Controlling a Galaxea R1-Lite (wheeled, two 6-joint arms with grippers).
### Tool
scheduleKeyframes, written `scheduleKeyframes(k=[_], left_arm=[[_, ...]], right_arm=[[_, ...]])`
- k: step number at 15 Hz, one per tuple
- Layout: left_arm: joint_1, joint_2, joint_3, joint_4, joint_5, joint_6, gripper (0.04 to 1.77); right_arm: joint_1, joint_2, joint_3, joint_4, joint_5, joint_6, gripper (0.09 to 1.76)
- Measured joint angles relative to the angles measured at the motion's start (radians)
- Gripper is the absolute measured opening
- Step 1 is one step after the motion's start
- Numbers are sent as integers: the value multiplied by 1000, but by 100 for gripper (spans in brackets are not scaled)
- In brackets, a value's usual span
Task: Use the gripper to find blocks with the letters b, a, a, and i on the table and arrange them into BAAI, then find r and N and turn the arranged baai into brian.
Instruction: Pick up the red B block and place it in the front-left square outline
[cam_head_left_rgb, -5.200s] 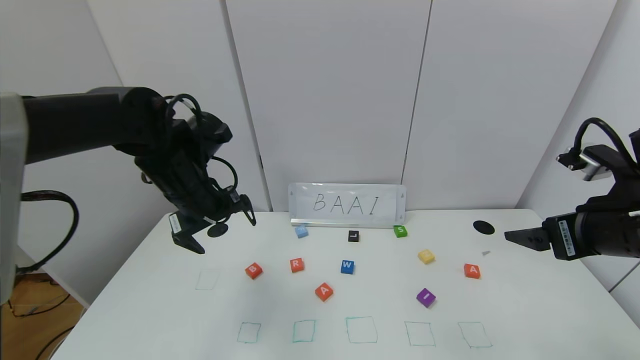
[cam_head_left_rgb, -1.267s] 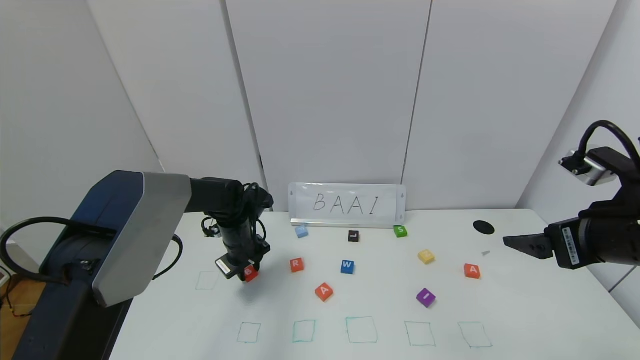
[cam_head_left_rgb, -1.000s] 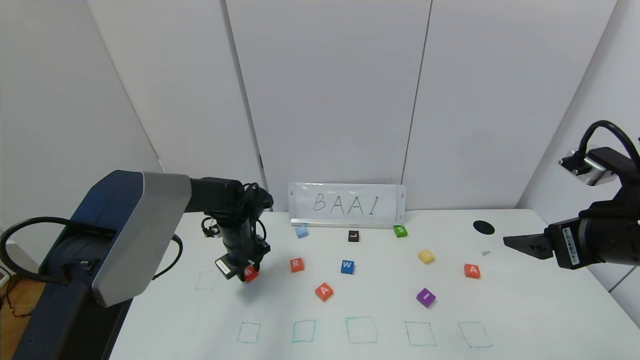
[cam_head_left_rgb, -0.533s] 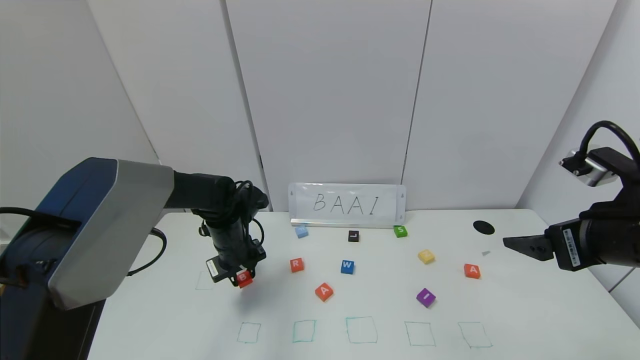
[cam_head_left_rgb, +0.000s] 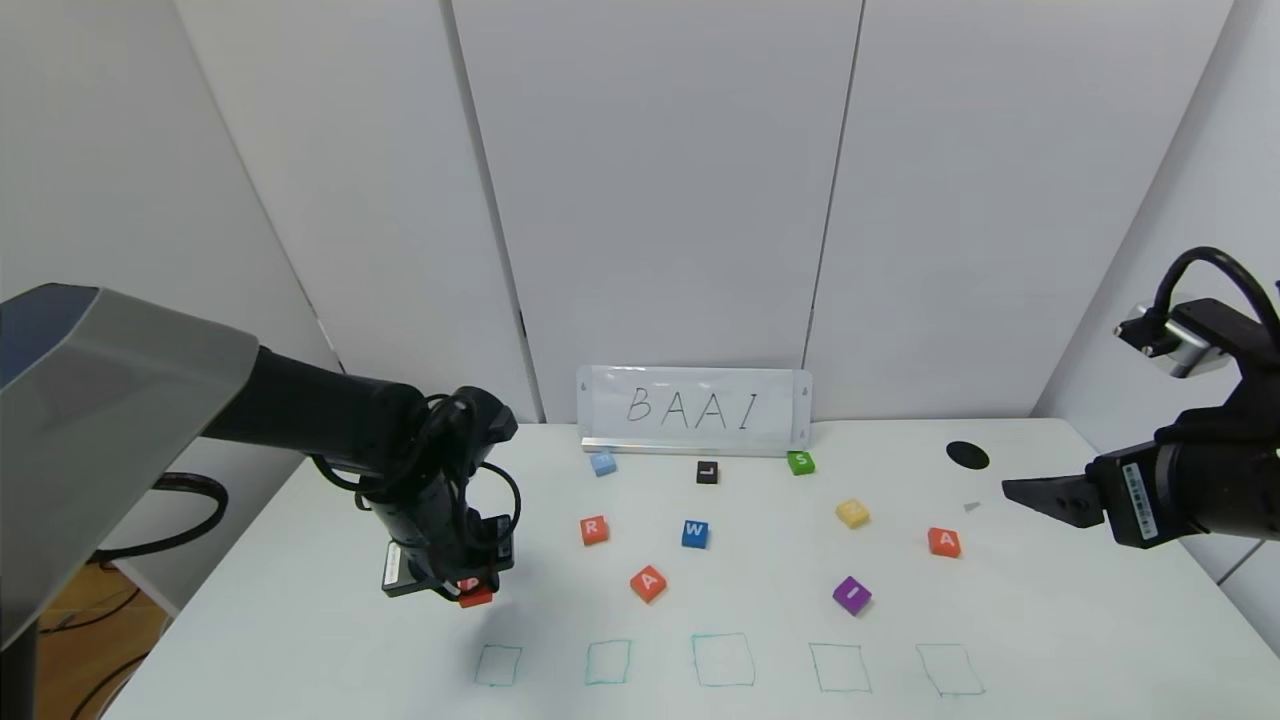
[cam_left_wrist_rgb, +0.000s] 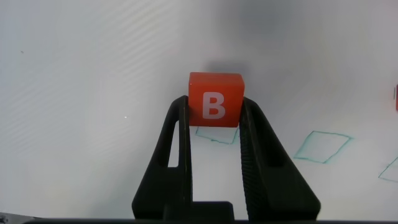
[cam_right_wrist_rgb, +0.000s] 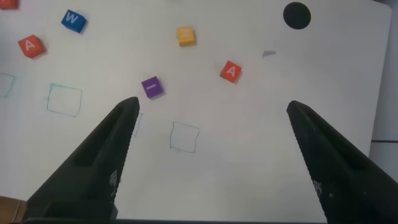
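Note:
My left gripper (cam_head_left_rgb: 470, 590) is shut on the orange-red B block (cam_head_left_rgb: 474, 596), held just above the white table (cam_head_left_rgb: 300, 620) behind the leftmost green square (cam_head_left_rgb: 498, 664) of the front row. In the left wrist view the B block (cam_left_wrist_rgb: 215, 99) sits between the fingertips of the left gripper (cam_left_wrist_rgb: 214, 107). On the table lie the R block (cam_head_left_rgb: 594, 530), one A block (cam_head_left_rgb: 648, 582), the other A block (cam_head_left_rgb: 943, 541) and the purple I block (cam_head_left_rgb: 851, 594). I can read an N on no block. My right gripper (cam_head_left_rgb: 1010, 490) hovers open and empty at the far right.
A BAAI sign (cam_head_left_rgb: 694, 408) stands at the back. Blue W (cam_head_left_rgb: 694, 533), black L (cam_head_left_rgb: 707, 472), green S (cam_head_left_rgb: 800, 462), yellow (cam_head_left_rgb: 852, 512) and pale blue (cam_head_left_rgb: 602, 462) blocks lie mid-table. A black spot (cam_head_left_rgb: 967, 455) is at the back right. Several green squares line the front edge.
My left gripper has carried the B block off its spot, leftward and toward the front row of squares. The right arm has barely moved.

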Motion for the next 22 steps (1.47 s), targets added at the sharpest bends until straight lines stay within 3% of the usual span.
scheduleKeyframes(k=[5, 9, 12, 22], left_arm=[[-55, -86, 207, -171, 4, 86, 51], [-88, -96, 297, -255, 7, 132, 51], [-89, -88, 331, -300, 9, 176, 51], [-89, -17, 319, -310, 13, 176, 51]], right_arm=[[2, -7, 3, 0, 0, 0, 171], [4, -11, 3, 0, 0, 0, 171], [5, -12, 3, 0, 0, -1, 171], [4, -13, 3, 0, 0, -1, 171]])
